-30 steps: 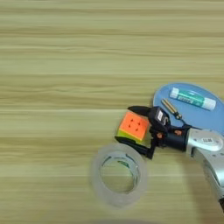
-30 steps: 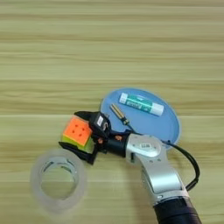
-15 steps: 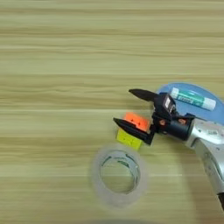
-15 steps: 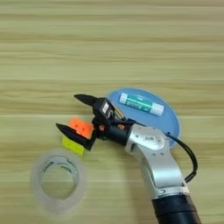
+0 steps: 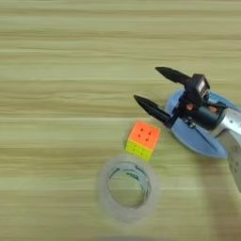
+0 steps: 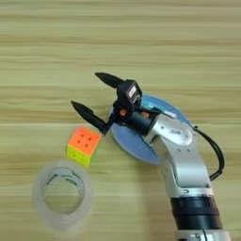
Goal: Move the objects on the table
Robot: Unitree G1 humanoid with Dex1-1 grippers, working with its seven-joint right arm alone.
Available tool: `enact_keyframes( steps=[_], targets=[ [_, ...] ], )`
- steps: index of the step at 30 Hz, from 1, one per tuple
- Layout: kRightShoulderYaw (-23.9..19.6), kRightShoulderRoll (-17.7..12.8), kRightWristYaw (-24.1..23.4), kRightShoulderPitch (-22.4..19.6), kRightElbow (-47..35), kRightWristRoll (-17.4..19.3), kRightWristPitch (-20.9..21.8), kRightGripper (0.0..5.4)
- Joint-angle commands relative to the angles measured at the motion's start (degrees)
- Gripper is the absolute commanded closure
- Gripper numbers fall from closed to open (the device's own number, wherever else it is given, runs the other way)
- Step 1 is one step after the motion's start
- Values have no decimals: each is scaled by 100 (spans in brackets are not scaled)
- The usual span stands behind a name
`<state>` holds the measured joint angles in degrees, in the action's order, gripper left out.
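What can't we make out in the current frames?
- Blue plate: its top is hidden by the right arm and claw in both views, so the stick and tube cannot be confirmed.
- Plate's right side: cut by the left eye view's edge.
- Cube: only orange top and yellow side show.

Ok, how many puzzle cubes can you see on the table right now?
1: the puzzle cube lies beside the tape ring, left of the blue plate. The arm may hide other items.

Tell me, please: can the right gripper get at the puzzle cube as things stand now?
Probably yes. The right gripper has its jaws open raised clear of the puzzle cube, which lies free on the table; nothing lies between them.
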<state>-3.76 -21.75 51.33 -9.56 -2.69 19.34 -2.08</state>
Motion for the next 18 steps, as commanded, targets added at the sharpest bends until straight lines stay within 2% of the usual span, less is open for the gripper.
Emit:
enact_keyframes(
  steps=[1,12,16,18],
  targets=[
    [-388,-330,-251,-626,83,2,179,4],
    [-872,-736,-321,-1098,666,-39,311,4],
    [-957,-902,-376,-1254,1070,-159,452,4],
    [-948,-1006,-446,-1329,1350,-331,515,4]
  ],
)
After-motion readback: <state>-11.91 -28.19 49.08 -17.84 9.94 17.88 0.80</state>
